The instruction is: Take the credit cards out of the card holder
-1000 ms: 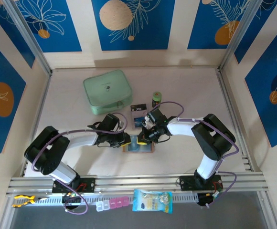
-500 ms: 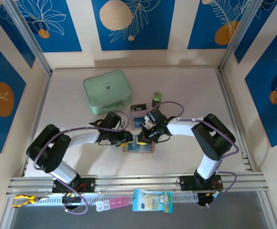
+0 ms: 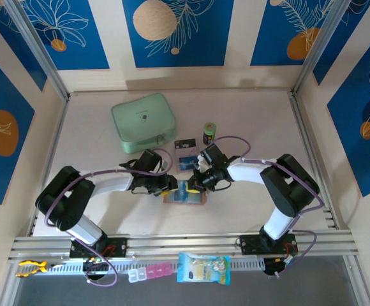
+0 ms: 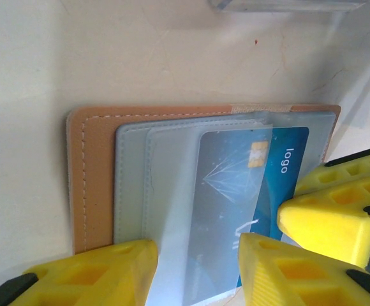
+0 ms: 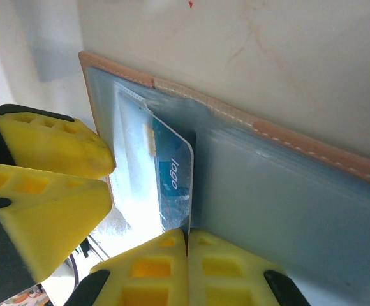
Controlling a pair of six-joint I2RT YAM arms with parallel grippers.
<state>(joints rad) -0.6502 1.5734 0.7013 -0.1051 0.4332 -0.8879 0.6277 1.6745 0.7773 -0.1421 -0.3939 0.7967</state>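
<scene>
Holder [image 3: 194, 199] is lying open on the bench [image 3: 249, 121]. In your left wrist view, the blue card [image 4: 236, 204], long axis running 12-to-6, is sitting half-sleeved between the released left pincer [image 4: 196, 255] fingers [image 4: 89, 274]; the clenched right pincer [image 5: 186, 241] is touching its 3 o'clock edge.

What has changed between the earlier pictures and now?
The left gripper stayed over the card holder and its jaws opened wider. The right gripper stayed shut at the card's edge; its arm swung slightly right. The blue card is still in its pocket; holder, black card and green case did not move.
</scene>
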